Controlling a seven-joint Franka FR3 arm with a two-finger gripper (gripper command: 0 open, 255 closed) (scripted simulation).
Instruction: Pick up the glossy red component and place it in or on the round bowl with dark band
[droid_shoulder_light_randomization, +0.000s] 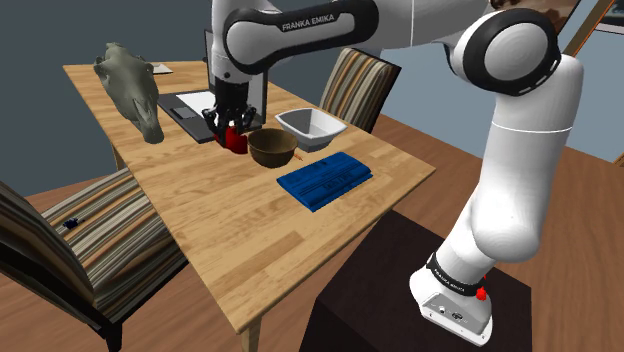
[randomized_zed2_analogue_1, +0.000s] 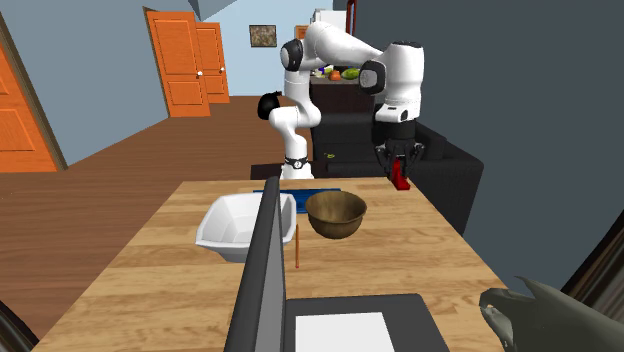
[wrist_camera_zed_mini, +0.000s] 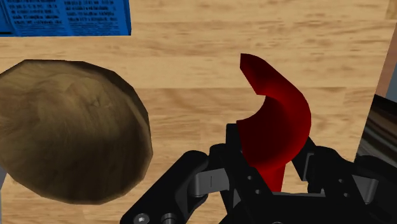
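Observation:
My gripper (droid_shoulder_light_randomization: 230, 126) is shut on the glossy red curved component (droid_shoulder_light_randomization: 236, 139), which hangs down between the fingers just over the wooden table (droid_shoulder_light_randomization: 230, 230). The wrist view shows the red component (wrist_camera_zed_mini: 275, 119) clasped by my gripper (wrist_camera_zed_mini: 270, 177), with the round brown bowl (wrist_camera_zed_mini: 70, 130) close beside it. In the shoulder view the brown bowl (droid_shoulder_light_randomization: 272, 147) stands just to the right of the red piece. In the second exterior view the gripper (randomized_zed2_analogue_1: 400, 163) and red component (randomized_zed2_analogue_1: 401, 179) are beyond the bowl (randomized_zed2_analogue_1: 335, 214), to its right. Whether the piece touches the table I cannot tell.
A white squarish bowl (droid_shoulder_light_randomization: 312, 126) sits behind the brown bowl and a blue book (droid_shoulder_light_randomization: 325, 180) in front of it. An open laptop (droid_shoulder_light_randomization: 190, 104) and a grey horse-head figure (droid_shoulder_light_randomization: 132, 88) stand to the shoulder view's left. Striped chairs (droid_shoulder_light_randomization: 70, 240) flank the table.

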